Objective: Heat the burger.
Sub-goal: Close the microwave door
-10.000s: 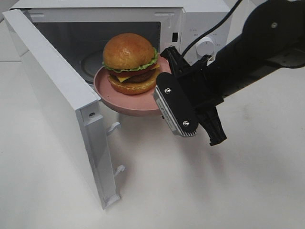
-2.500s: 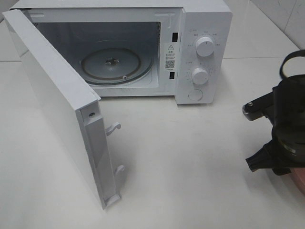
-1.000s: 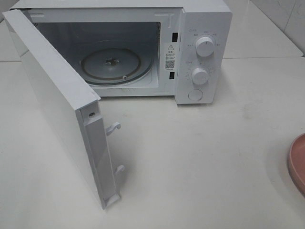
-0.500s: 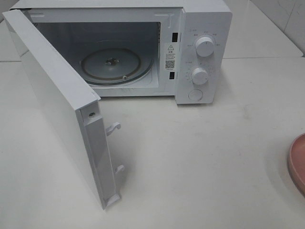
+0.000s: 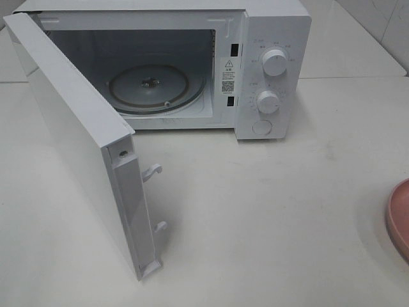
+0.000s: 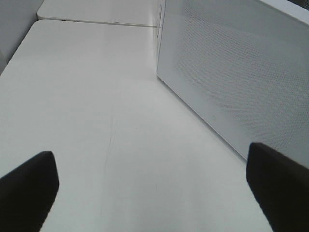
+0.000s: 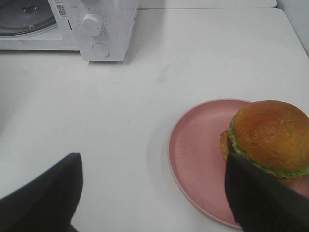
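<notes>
The burger (image 7: 270, 133) sits on a pink plate (image 7: 198, 154) that lies flat on the white table; only the plate's rim (image 5: 400, 217) shows at the right edge of the exterior high view. My right gripper (image 7: 152, 200) hovers open over the table, and one of its fingers (image 7: 260, 203) overlaps the plate's near side. The white microwave (image 5: 271, 70) stands with its door (image 5: 77, 141) swung wide, and the glass turntable (image 5: 150, 86) is bare. My left gripper (image 6: 154, 193) is open beside the door's outer face (image 6: 241, 77), holding nothing. Neither arm shows in the exterior high view.
Two knobs (image 5: 275, 62) and a round button are on the microwave's right panel. The door's latch hooks (image 5: 153, 171) stick out toward the middle of the table. A wide stretch of white tabletop (image 5: 268, 211) lies between microwave and plate.
Ten seconds ago my right gripper held the plate with the burger at the microwave's mouth. The plate now lies on the table at the right, and the arm has left the exterior view.
</notes>
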Action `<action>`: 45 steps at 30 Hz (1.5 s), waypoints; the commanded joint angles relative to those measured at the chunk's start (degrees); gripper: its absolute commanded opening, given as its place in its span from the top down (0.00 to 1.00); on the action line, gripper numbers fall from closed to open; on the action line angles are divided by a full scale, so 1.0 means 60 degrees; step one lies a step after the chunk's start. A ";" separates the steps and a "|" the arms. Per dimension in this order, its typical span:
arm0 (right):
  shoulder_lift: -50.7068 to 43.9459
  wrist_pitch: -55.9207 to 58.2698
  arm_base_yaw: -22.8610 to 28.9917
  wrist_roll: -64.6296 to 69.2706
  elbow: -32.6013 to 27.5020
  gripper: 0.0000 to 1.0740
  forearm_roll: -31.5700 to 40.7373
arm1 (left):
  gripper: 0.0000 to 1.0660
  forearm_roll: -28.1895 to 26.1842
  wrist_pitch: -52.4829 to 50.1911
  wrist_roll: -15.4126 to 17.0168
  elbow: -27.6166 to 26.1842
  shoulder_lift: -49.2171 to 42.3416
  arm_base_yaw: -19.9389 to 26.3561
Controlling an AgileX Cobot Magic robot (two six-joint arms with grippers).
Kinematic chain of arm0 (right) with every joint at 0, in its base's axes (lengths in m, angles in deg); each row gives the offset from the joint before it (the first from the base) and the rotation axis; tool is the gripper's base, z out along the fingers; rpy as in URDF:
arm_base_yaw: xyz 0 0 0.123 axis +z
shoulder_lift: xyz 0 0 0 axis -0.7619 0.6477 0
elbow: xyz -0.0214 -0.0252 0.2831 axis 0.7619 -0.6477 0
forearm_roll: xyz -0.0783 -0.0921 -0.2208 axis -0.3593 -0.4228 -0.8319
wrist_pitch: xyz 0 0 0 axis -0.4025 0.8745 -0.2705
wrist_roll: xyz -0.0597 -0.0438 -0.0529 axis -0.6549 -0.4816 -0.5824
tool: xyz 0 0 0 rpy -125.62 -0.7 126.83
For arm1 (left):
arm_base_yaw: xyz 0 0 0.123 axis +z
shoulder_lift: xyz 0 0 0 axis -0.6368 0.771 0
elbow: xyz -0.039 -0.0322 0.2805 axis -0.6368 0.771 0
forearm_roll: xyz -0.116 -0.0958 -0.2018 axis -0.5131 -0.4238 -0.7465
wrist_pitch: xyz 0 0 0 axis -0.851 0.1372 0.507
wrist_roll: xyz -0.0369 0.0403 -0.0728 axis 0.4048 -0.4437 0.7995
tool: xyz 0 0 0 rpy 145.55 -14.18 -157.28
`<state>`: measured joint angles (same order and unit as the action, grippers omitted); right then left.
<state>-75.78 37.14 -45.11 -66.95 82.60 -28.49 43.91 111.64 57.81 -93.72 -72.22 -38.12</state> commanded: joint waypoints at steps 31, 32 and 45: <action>-0.0258 -0.0057 -0.0076 -0.0115 -0.0010 0.35 0.0048 | 0.06 0.0000 -0.0105 0.0029 0.0000 -0.0153 0.0029; -0.0258 -0.0057 -0.0076 -0.0115 -0.0010 0.35 0.0048 | 0.06 0.0000 -0.0105 0.0029 0.0000 -0.0153 0.0029; -0.0258 -0.0057 -0.0076 -0.0115 -0.0010 0.35 0.0048 | 0.06 -0.0048 -0.0105 0.0029 0.0000 -0.0143 0.0029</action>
<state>-75.78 37.14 -45.22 -66.95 82.48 -28.49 43.91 111.64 57.81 -93.72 -72.22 -38.12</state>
